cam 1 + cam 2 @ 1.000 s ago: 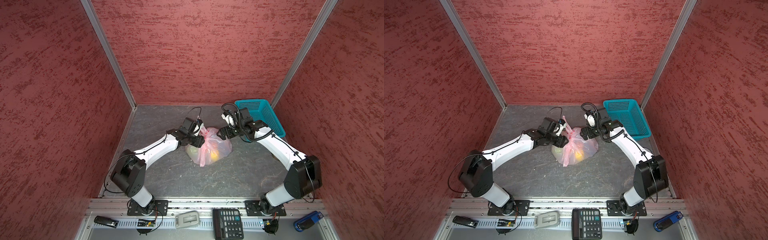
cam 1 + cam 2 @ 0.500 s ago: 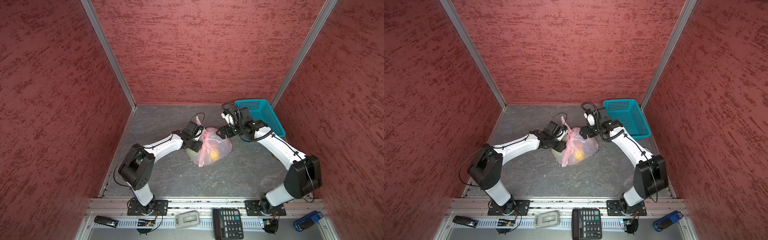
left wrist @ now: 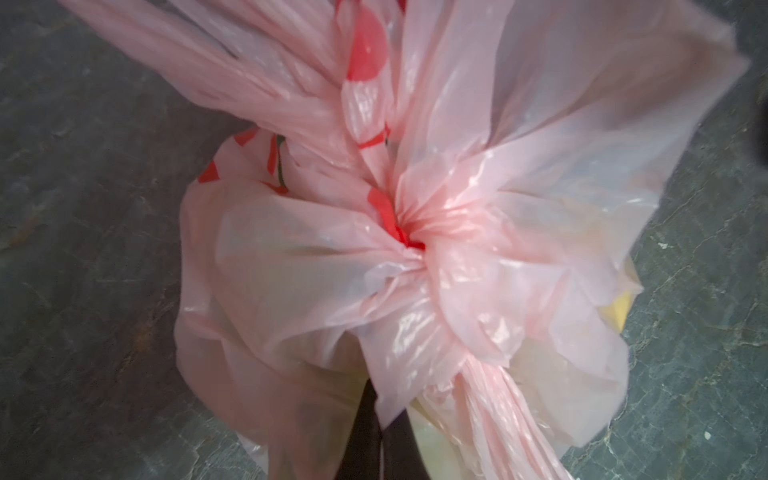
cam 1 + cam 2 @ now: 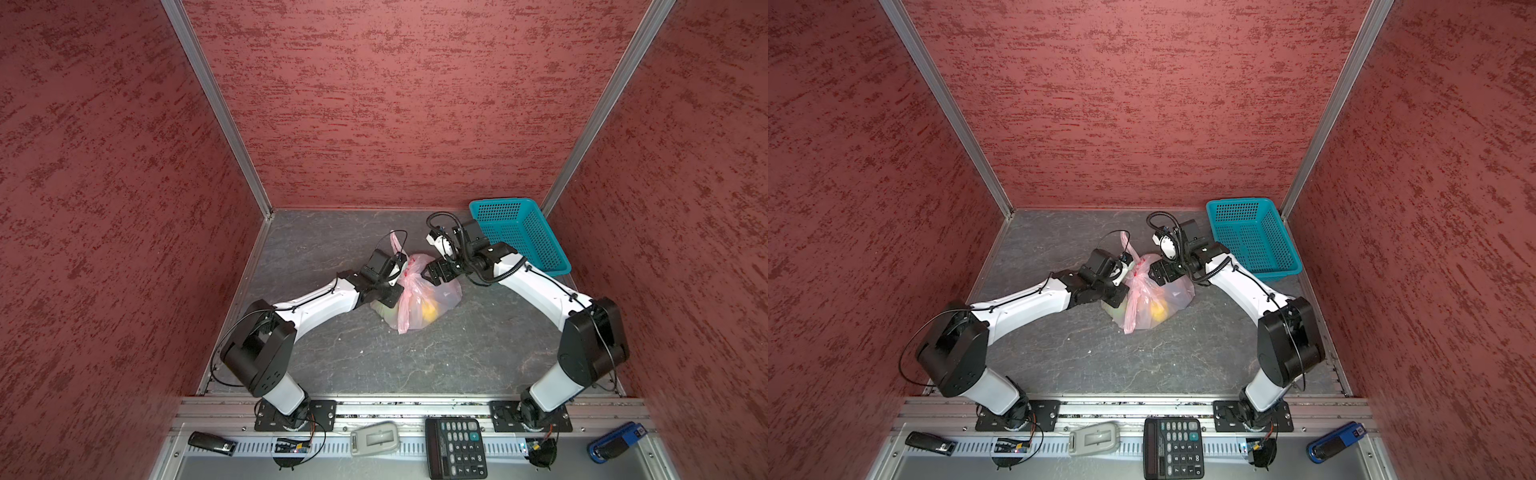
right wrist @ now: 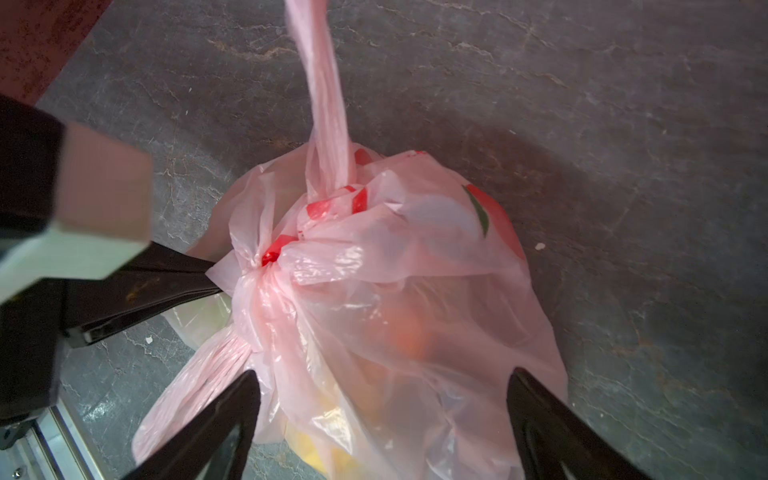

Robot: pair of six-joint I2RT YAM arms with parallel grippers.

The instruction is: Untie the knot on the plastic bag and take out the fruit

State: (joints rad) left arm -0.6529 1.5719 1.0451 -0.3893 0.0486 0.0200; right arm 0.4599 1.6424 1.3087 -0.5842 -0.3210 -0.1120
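Top views, both of them: the plastic bag (image 4: pixel 440 286) sits mid-surface (image 4: pixel 332 353), tied shut, with the fruit (image 4: pixel 430 312) showing yellow through the film. A teal basket (image 4: pixel 521 237) waits in the back corner. From one side the left gripper (image 4: pixel 394 291) is pressed against the bag, and the right gripper (image 4: pixel 429 274) comes over its top from the opposite side.

Left wrist: the knot (image 3: pixel 415 245) is dead centre, tight and puckered, with red print caught in it. This arm's jaws are pinched fully together on a fold of bag film right by it. It's too blurry there to say whether any of the knot itself is in the pinch.

Right wrist: jaws gaping wide with nothing in them, straddling the bag's body. One tail (image 5: pixel 326 104) runs up away from the knot, and another flops near a fingertip.

My read is that we're at the untying step with nothing loosened yet. The left looks like the anchor. So next the right needs to close on a tail and work it back through gently, since thin film will probably stretch or tear before a tight knot gives.
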